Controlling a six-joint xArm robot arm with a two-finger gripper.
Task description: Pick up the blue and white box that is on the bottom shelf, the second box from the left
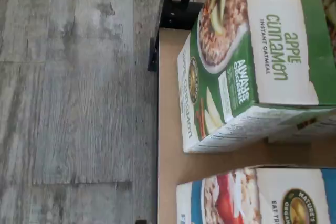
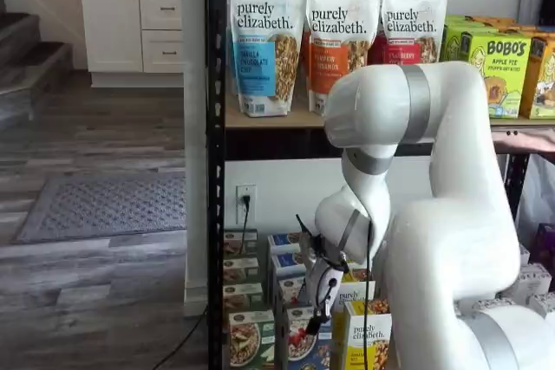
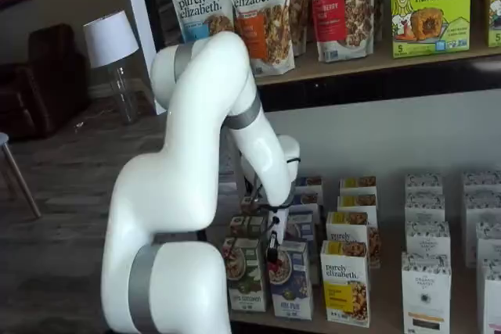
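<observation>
Gripper [image 3: 273, 254]: white body with black fingers, hanging at the end of the white arm [image 2: 451, 214] in front of the bottom shelf [image 3: 391, 314]; jaws spread wide, nothing held between them. In both shelf views its fingertips sit in front of the blue and white box [image 3: 290, 279], no contact evident. Blue and white box: upright at the front of the bottom shelf, between the green-trimmed box [image 3: 244, 274] and the yellow "purely elizabeth" box [image 3: 345, 281]. Wrist view: green-trimmed apple cinnamon oatmeal box and an edge of the blue and white box [image 1: 257, 196] on the brown shelf board, beside grey wood-look floor [image 1: 68, 93]. Level above: granola bags [image 3: 258, 5] and a green Bobo's box [image 3: 430, 5].
</observation>
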